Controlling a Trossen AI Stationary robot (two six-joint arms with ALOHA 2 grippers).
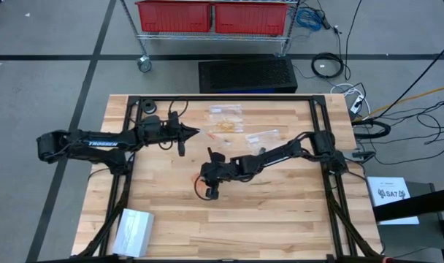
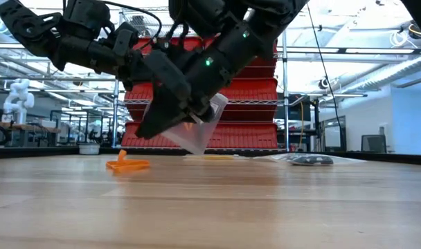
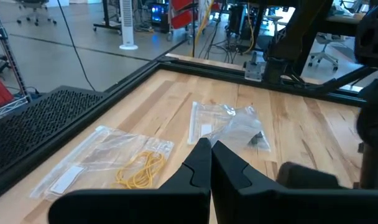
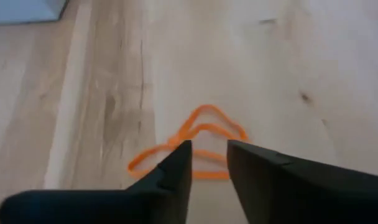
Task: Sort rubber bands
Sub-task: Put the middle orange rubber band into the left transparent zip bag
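A few orange rubber bands (image 4: 195, 146) lie tangled on the wooden table (image 1: 280, 212), left of centre (image 2: 127, 164). My right gripper (image 4: 209, 146) hovers open just above them, slanting down, its fingertips close together over the tangle, apart from it (image 2: 145, 130). My left gripper (image 3: 210, 146) is shut and held level over the far left part of the table (image 1: 196, 132). Yellowish bands (image 3: 139, 169) lie inside a clear bag on the table, and black bands (image 3: 257, 140) inside another. In the low view a clear bag (image 2: 196, 135) hangs behind my right gripper. My left gripper is shut. A clear bag (image 2: 196, 135) hangs close to it in the low view, but my right arm stands in front. I cannot tell whether the fingers hold that bag.
Clear bags lie at the table's far middle (image 1: 226, 111), (image 1: 223, 128), (image 1: 262, 136). A white box (image 1: 132, 230) sits at the near left corner. A black frame (image 1: 222, 97) runs around the table. The near right of the table is bare wood.
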